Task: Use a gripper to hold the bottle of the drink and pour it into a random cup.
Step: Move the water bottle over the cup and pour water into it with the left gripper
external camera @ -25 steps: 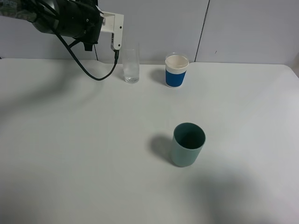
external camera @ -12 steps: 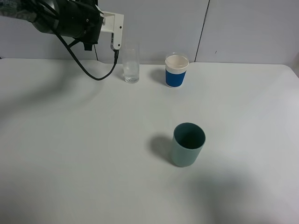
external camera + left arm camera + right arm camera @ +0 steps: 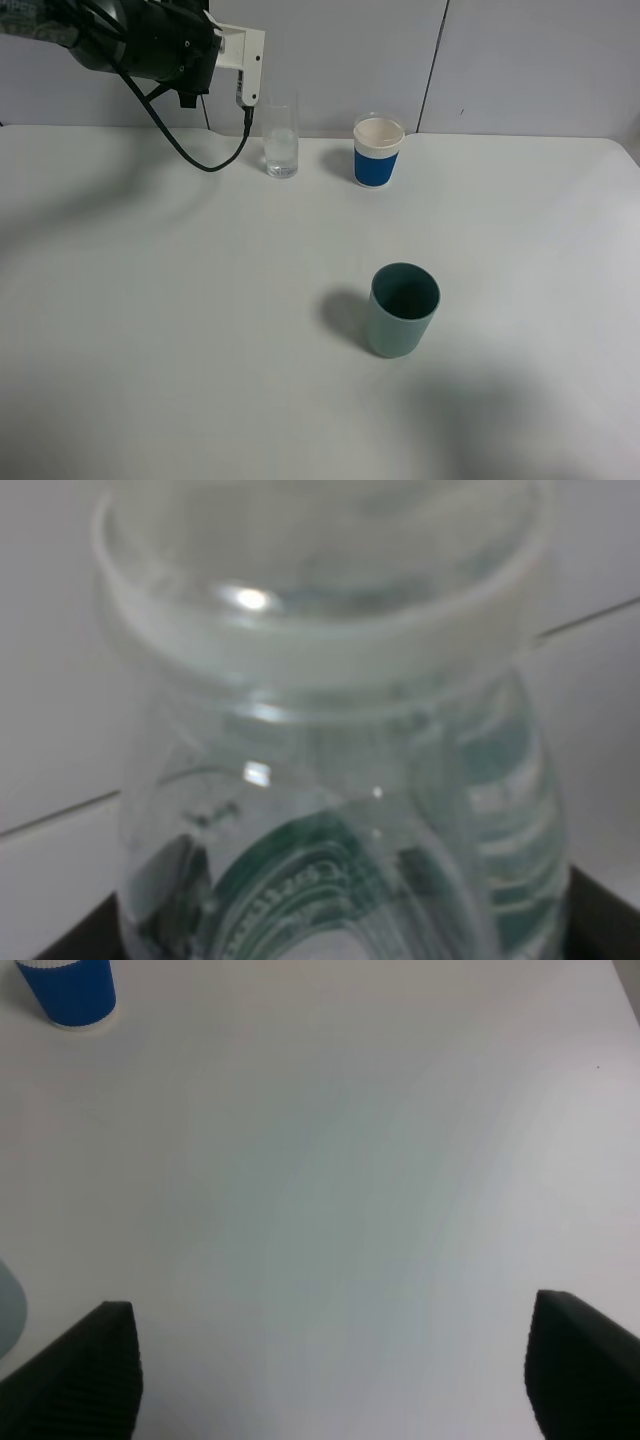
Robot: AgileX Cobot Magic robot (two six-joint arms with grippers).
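The bottle of the drink [image 3: 330, 780], clear plastic with a green label, fills the left wrist view, its ribbed neck close to the lens. My left gripper [image 3: 248, 85] is shut on it, held high at the back left, just left of the cup [image 3: 281, 140], a tall clear glass standing upright. In the exterior view the arm hides the bottle. My right gripper [image 3: 332, 1375] stands open over bare table with nothing between its dark fingertips [image 3: 80, 1370].
A white paper cup with a blue band [image 3: 378, 152] stands to the right of the glass. A grey-green plastic cup [image 3: 402, 310] stands nearer the front middle. The white table [image 3: 150, 330] meets a grey wall behind the glass.
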